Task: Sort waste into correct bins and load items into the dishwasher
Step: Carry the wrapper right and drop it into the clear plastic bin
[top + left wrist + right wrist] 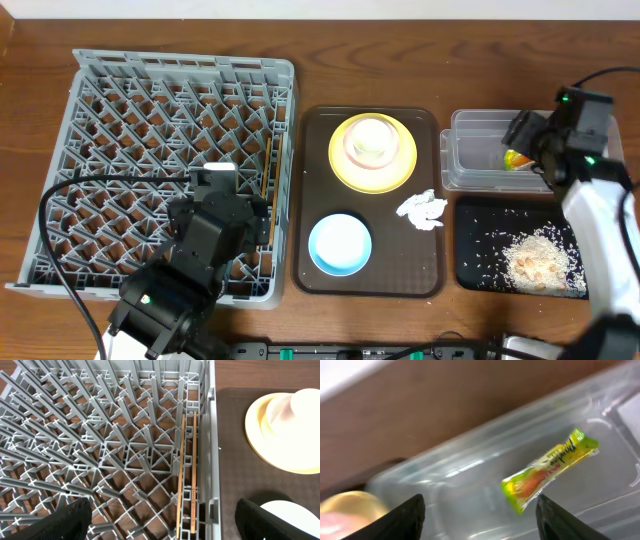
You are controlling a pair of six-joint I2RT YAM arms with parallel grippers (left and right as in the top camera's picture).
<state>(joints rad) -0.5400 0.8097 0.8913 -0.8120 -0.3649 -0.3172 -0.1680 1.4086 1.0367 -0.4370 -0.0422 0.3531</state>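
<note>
Hovering over the wooden table [350, 50], left hand [165, 522] and right hand [480, 520] stand released

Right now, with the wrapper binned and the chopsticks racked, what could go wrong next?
1. The small bowl sits on the plate; lifting the plate first could tip it off.
2. The napkin lies near the plate; the right end effector may bump it reaching in.
3. The chopsticks lie flat in the open-grid rack; loading dishes could knock them through.
</note>
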